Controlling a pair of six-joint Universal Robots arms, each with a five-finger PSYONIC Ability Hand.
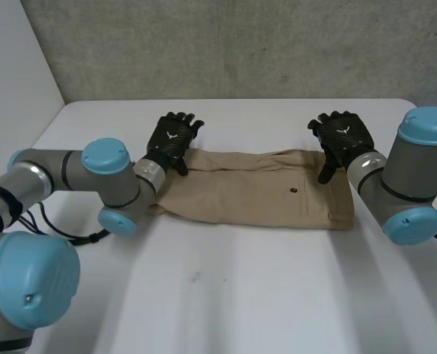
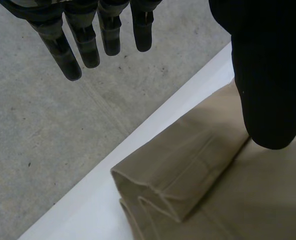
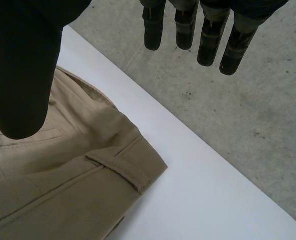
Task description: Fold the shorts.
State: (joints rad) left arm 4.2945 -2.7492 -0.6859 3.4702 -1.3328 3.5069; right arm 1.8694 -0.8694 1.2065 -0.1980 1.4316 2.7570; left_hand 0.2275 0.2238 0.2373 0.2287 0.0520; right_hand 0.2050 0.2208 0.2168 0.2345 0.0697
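The white table [image 1: 226, 295] takes up most of what I can see from here. The tan shorts [image 1: 255, 195] lie flat across its far half, stretched sideways in a long band, and the layered hems suggest they are already doubled leg on leg. That layout looks deliberate to me, since it puts one short end within reach of each arm. The left arm [image 1: 63, 173] bends in low along the table, and the right arm [image 1: 414, 177] comes in from the other side. The left hand [image 1: 172, 136] hovers at the far corner of the hem end, the right hand [image 1: 344, 136] at the far corner of the waistband end. Both are spread wide and grip nothing, with fingers [image 2: 88, 45] straight and pointing past the table's back edge and thumbs above the cloth. I'd judge they are leaving those corners before the next fold. A belt loop [image 3: 119, 172] sits at the right-hand corner, and a small dark button [image 1: 293, 190] dots the fabric.
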